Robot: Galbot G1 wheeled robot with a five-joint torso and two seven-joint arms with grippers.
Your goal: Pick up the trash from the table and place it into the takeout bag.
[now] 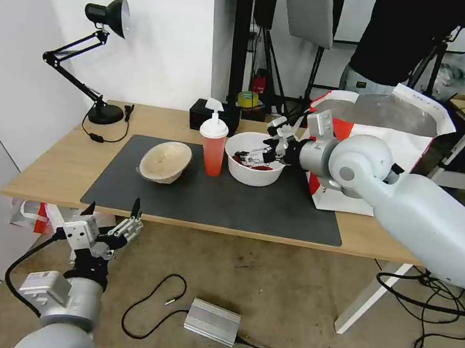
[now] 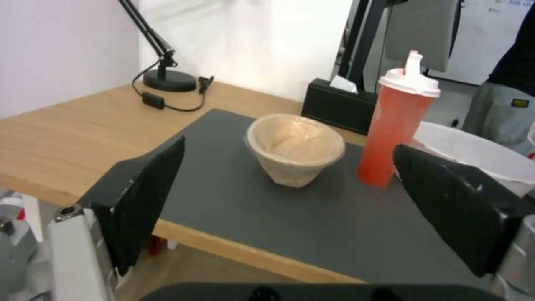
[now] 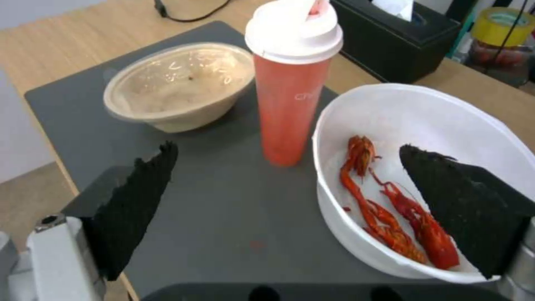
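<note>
On the table's point(image 1: 50, 166) dark mat point(image 1: 212, 205) stand a beige bowl point(image 1: 165, 161), a red cup with a white lid point(image 1: 212, 152) and a white bowl point(image 1: 252, 168) holding red crayfish scraps point(image 3: 390, 221). My right gripper point(image 1: 256, 157) is open at the white bowl's point(image 3: 424, 125) rim, with one finger point(image 3: 462, 209) over the inside and the other point(image 3: 133, 200) over the mat. The takeout bag point(image 1: 380, 139) stands open at the table's right end, behind my right arm. My left gripper point(image 1: 111, 219) is held open in front of the table's edge, facing the beige bowl point(image 2: 292, 148) and the cup point(image 2: 393, 129).
A black tissue box point(image 1: 213, 115) sits behind the cup, and a black desk lamp point(image 1: 107, 17) stands at the back left with its cord on the wood. A person point(image 1: 413, 38) stands behind the bag. A silver box point(image 1: 212, 321) and cables lie on the floor.
</note>
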